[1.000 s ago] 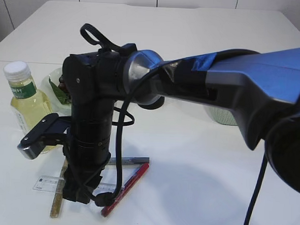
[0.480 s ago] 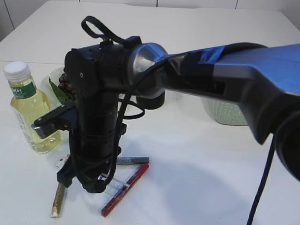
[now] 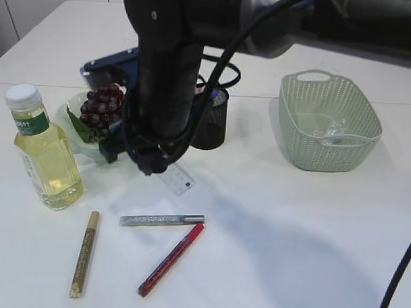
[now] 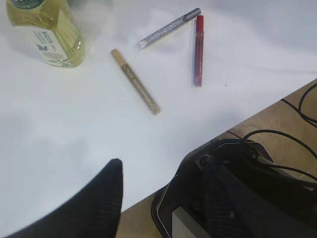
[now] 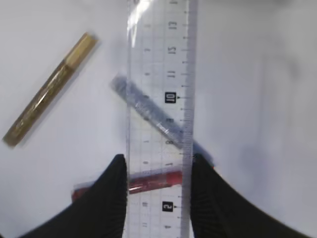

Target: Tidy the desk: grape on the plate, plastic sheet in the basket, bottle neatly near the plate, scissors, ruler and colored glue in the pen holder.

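Three glue pens are lying on the white table (image 3: 310,239): a gold one (image 3: 84,254), a silver one (image 3: 162,220) and a red one (image 3: 171,259). The right gripper (image 5: 154,191) is clamping the clear ruler (image 5: 159,99) between its fingers, lifted above the pens beside the pen holder (image 3: 212,120). The left gripper (image 4: 148,198) is standing parted, holding nothing. Grapes (image 3: 102,108) are sitting on the plate (image 3: 68,119), with the bottle (image 3: 42,148) just beside it. Clear plastic (image 3: 331,128) is lying in the basket (image 3: 327,155).
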